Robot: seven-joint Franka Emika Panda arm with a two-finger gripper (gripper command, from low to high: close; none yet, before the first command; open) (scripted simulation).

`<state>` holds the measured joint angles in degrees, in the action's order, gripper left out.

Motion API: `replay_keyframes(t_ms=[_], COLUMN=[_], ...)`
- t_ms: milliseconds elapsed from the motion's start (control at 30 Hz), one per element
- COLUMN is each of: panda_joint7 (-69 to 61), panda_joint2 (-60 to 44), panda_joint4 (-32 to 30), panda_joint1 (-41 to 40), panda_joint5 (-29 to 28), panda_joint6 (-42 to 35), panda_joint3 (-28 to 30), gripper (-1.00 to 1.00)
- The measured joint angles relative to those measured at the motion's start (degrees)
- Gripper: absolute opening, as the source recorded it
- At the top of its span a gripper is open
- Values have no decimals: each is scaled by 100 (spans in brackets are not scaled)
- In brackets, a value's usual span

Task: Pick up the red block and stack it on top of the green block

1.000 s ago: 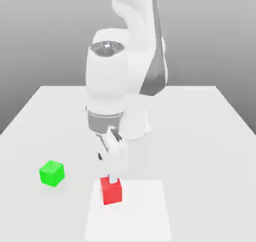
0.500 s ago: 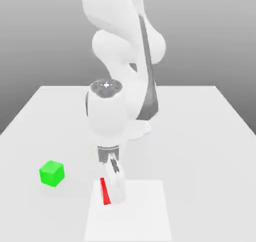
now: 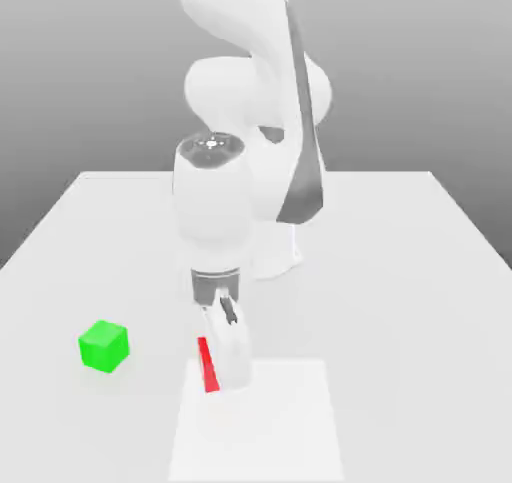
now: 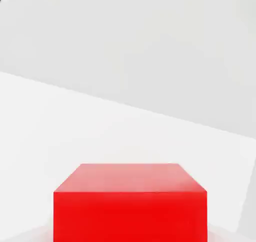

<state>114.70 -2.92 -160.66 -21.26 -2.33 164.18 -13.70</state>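
In the exterior view a thin strip of the red block (image 3: 207,365) shows beside the white finger of my gripper (image 3: 224,373), which is shut on it. The block hangs slightly above the table, over the back left part of a white rectangle. The hand view has the red block (image 4: 130,203) close up, its top and one side face showing. The green block (image 3: 103,346) rests on the table at the exterior view's left, about a hand's width from the gripper and apart from it.
A lighter white rectangle (image 3: 290,426) marks the table under and in front of the gripper. The arm's base (image 3: 275,251) stands behind the gripper. The grey-white table (image 3: 400,271) stretches to the exterior view's right.
The gripper came down over the red block, shut on it, and has since risen a little with the block in it. The green block has stayed put.
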Motion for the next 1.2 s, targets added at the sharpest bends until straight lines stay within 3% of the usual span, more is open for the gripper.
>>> replay_keyframes(t_ms=[133,867,1100,1133,1200], panda_joint7=[-234,-3289,-3684,-3717,-3717], panda_joint2=[371,1225,188,-12,-12], panda_joint4=[-96,-216,-179,-171,-171], panda_joint1=[72,-1337,-1394,-1399,-1399], panda_joint5=[283,67,260,306,306], panda_joint6=[-310,-1057,-62,129,129], panda_joint3=[-4,1580,1709,1693,1693], gripper=[-100,-100,-100,100,100])
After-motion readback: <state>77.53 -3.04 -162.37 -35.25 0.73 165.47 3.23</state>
